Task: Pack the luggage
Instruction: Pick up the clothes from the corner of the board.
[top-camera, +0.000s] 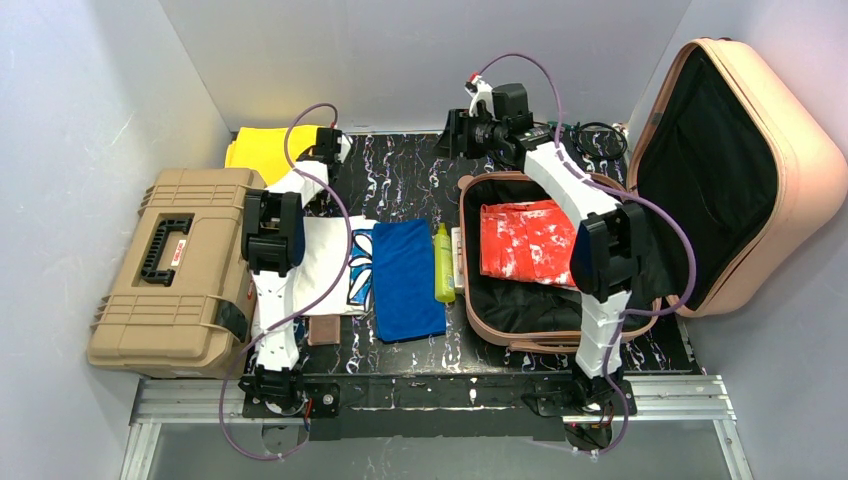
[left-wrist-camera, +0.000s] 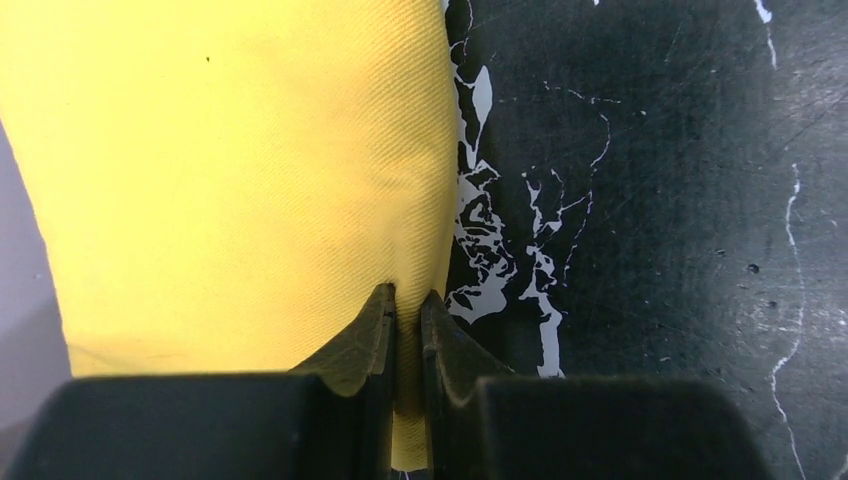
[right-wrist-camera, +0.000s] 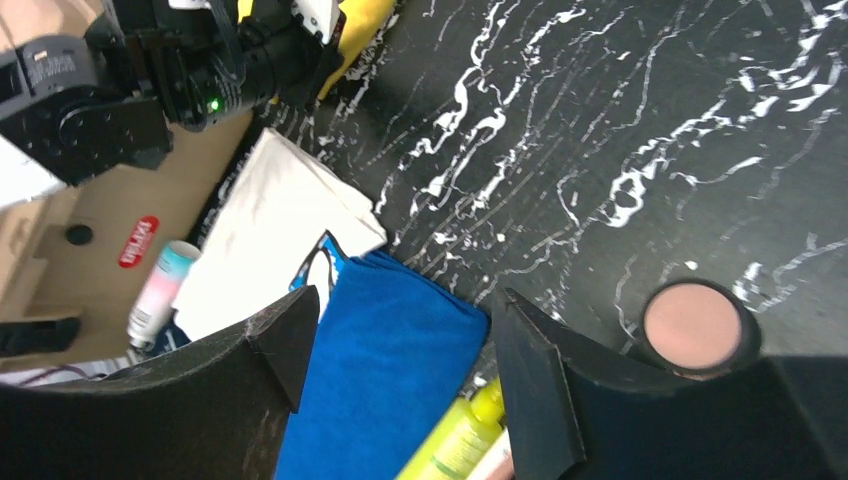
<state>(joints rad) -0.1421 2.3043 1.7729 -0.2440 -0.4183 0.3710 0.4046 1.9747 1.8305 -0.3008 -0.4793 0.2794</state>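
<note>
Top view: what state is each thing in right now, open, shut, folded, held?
luggage: open, lid tipped back to the right.
red packet: lying inside the luggage.
toolbox: shut.
yellow cloth: edge pinched in the left jaws.
left jaws: shut on the yellow cloth.
right jaws: open, empty.
blue towel: folded, lying flat.
white printed cloth: folded, lying flat.
yellow-green bottle: lying on its side.

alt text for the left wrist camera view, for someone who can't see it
The left gripper has its two black fingers pinched shut on the right edge of a yellow cloth that fills the left half of the view. Black tabletop with white marbling fills the right half.
</note>
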